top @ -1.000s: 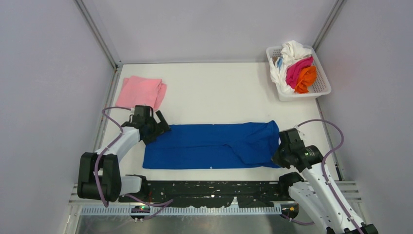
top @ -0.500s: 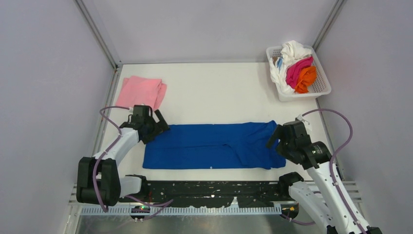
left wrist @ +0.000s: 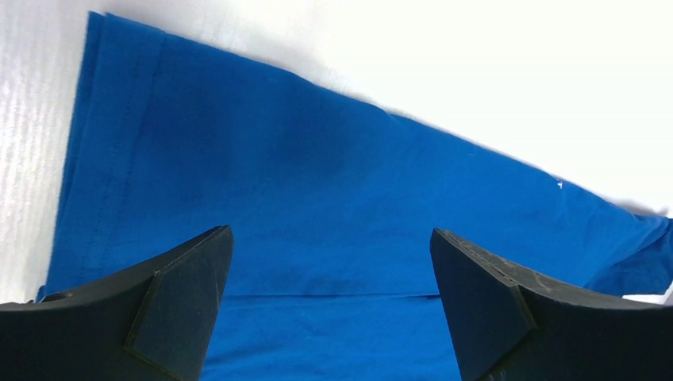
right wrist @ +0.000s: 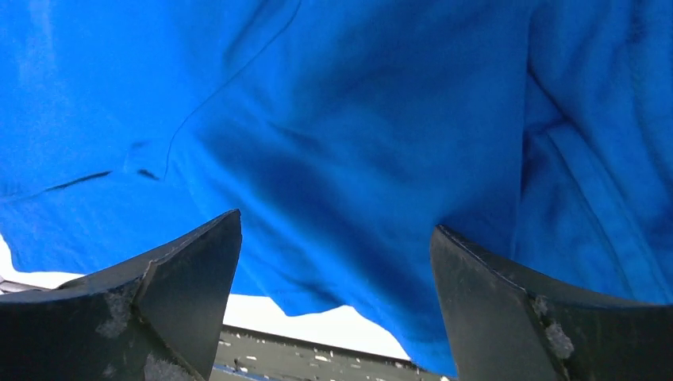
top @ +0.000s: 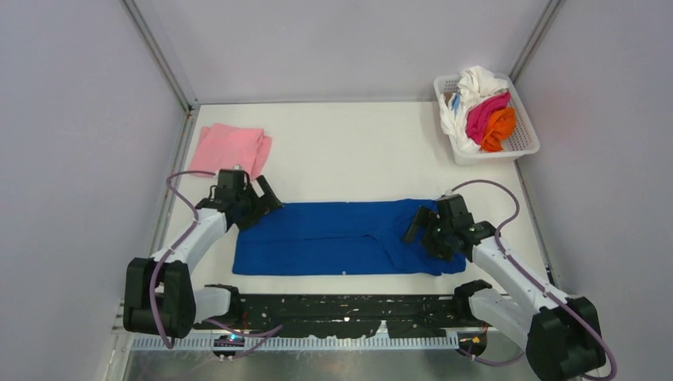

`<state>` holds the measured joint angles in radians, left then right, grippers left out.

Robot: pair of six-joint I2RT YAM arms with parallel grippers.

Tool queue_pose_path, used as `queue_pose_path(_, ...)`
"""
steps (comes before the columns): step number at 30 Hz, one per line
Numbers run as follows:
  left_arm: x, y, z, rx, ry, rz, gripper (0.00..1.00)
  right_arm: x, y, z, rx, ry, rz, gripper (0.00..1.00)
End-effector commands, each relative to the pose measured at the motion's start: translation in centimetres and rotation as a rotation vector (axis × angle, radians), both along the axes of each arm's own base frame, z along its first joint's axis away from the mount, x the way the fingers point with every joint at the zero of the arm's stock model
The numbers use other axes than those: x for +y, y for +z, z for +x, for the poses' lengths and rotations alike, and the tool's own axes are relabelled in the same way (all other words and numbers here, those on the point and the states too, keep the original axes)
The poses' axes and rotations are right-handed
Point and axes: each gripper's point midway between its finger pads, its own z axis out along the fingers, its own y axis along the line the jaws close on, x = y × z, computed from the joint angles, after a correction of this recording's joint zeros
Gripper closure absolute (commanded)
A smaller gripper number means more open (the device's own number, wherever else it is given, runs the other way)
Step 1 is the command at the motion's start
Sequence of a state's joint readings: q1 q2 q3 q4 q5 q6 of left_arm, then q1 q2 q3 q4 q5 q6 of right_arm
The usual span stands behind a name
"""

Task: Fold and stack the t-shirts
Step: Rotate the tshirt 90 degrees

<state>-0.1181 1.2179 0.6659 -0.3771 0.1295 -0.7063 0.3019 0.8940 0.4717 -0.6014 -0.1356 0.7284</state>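
Top external: my left pincer (top: 267,198) and right pincer (top: 419,226) hang spread over the blue t-shirt (top: 333,238), where pinching only one layer could skew the fold.

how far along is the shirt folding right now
Done: one pink shirt lies folded at the far left. In hand: the blue shirt is folded into a long strip, with the left hand and right hand open over its ends. Left: the crumpled shirts in the basket.
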Motion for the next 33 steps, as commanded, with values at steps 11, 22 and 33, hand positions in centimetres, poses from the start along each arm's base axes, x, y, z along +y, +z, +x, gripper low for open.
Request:
queue_pose_path(11,-4.5,-3.1,-3.8,0.074,-0.091,-0.076,0.0,1.0,-0.9,18.6,-0.149,-0.076,-0.003,0.05)
queue_pose_path(22,-12.1,-2.8,-8.4,0.038,-0.149,-0.186,0.0,7.3,-2.5,33.5,-0.129,0.071,0.081,0.04)
queue_pose_path(33,-21.0,-0.6,-8.8,-0.046,-0.3,-0.277,0.0,18.5,-0.4,43.1,-0.286,0.142,0.26,0.05)
